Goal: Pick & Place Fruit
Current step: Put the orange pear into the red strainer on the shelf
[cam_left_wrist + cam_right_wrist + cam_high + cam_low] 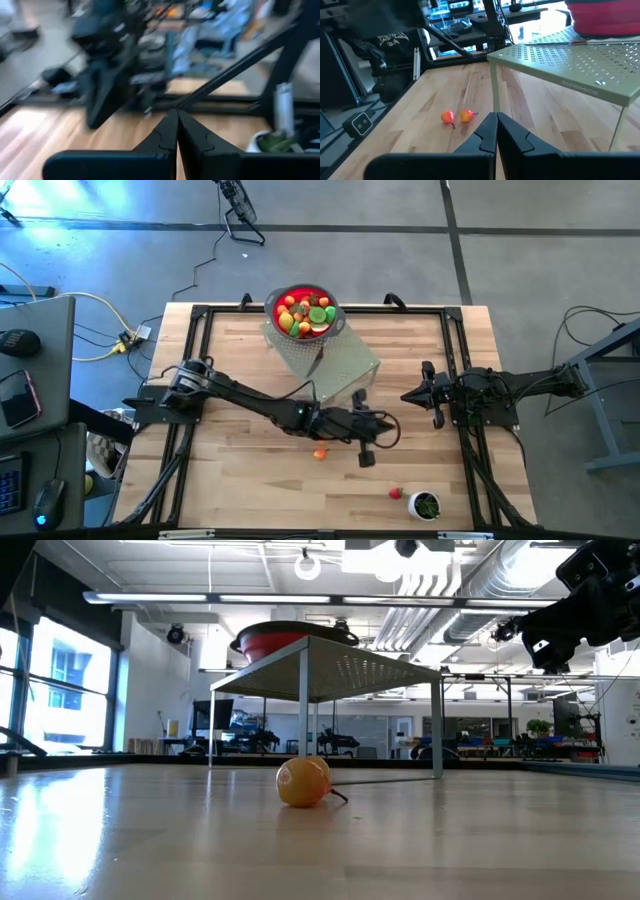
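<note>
Several small toy fruit pieces fill a red bowl (305, 310) that stands on a perforated grey-green stand (335, 358). An orange fruit (320, 452) lies on the wooden table, just on the near side of my left arm; the low view shows the orange fruit (303, 782) lying on its side. In the right wrist view a red-orange piece (447, 117) lies next to it (466, 116). A red fruit (396, 494) lies near the front edge. My left gripper (392, 423) hangs shut and level above the table's middle, holding nothing. My right gripper (405, 395) waits shut at the right.
A small white cup with green contents (426, 505) stands by the red fruit near the front right. Black frame rails (455, 350) run along the table's sides. The stand's thin legs (304, 705) rise from the table beyond the orange fruit.
</note>
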{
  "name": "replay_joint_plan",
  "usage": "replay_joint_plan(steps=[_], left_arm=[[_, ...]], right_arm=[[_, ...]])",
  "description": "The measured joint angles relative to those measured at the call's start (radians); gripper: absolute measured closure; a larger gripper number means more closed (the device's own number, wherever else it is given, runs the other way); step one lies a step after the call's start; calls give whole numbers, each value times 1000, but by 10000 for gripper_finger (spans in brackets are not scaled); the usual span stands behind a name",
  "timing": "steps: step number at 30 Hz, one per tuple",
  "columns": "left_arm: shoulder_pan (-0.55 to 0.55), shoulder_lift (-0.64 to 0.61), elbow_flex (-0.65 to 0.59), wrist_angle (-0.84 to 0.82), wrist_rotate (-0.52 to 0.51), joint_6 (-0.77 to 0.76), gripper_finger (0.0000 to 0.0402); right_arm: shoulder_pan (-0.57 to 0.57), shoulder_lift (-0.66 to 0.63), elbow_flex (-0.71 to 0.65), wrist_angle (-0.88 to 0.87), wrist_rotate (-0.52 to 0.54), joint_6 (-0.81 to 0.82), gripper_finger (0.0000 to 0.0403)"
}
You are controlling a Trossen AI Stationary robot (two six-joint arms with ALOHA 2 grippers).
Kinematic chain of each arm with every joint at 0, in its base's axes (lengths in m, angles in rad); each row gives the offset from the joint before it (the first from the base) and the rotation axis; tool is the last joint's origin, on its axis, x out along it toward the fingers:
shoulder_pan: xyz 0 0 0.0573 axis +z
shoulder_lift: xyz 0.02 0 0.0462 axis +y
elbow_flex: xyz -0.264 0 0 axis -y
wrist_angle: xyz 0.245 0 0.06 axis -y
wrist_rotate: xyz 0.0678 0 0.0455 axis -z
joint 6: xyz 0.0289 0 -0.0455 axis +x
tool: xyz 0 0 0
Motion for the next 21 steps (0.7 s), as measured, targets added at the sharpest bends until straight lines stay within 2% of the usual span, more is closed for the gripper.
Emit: replay_joint_plan(steps=[5, 17, 21], left_arm=[[8, 19, 0, 60, 76, 53, 398], [-7, 21, -2, 55, 74, 100, 398], [-37, 13, -58, 85, 46, 106, 398]], right_arm=[[0, 0, 0, 0, 0, -1, 401], [0, 0, 0, 0, -13, 19, 401], [0, 0, 0, 0, -13, 33, 401]])
